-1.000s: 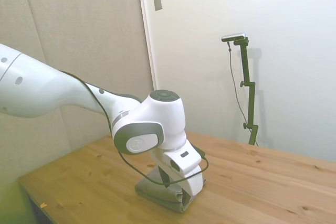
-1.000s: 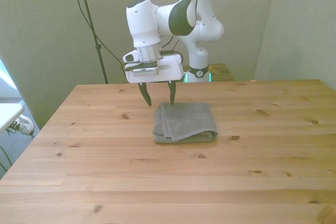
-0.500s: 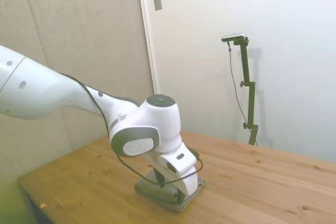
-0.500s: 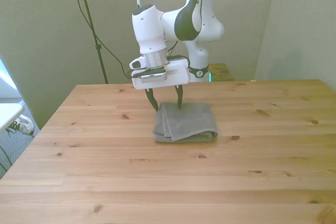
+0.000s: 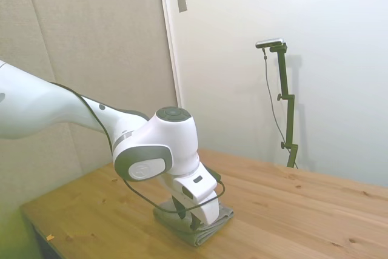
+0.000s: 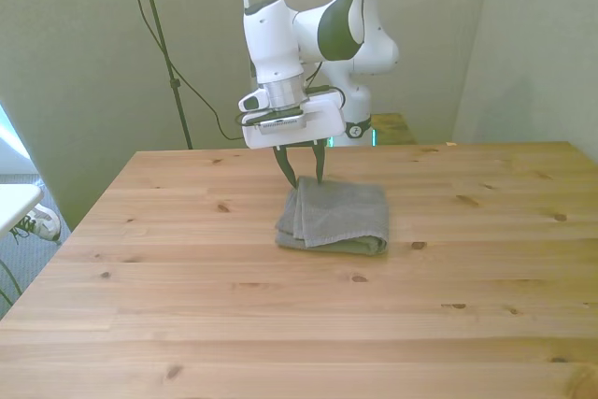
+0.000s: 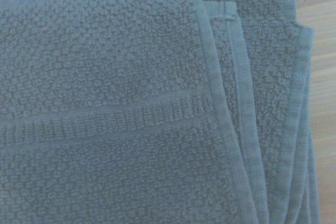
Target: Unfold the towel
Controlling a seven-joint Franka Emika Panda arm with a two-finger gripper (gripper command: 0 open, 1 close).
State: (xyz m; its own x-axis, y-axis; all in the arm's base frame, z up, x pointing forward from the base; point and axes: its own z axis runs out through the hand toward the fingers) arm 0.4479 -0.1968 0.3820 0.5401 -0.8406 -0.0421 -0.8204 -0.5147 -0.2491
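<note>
So the gripper (image 6: 305,175) is sitting right at the towel's (image 6: 334,217) far corner, around 11 o'clock on the cloth in the front view, with its two dark fingers (image 6: 285,167) a little way apart. Looks like they might be catching the top layer's edge, but honestly can't tell for sure from here. The grey towel (image 5: 195,227) is folded, lying flat on the wooden table (image 6: 280,324) about mid-table, slightly toward 12 o'clock. Up close the towel (image 7: 115,108) shows bumpy terry with stacked hemmed edges along one side.
</note>
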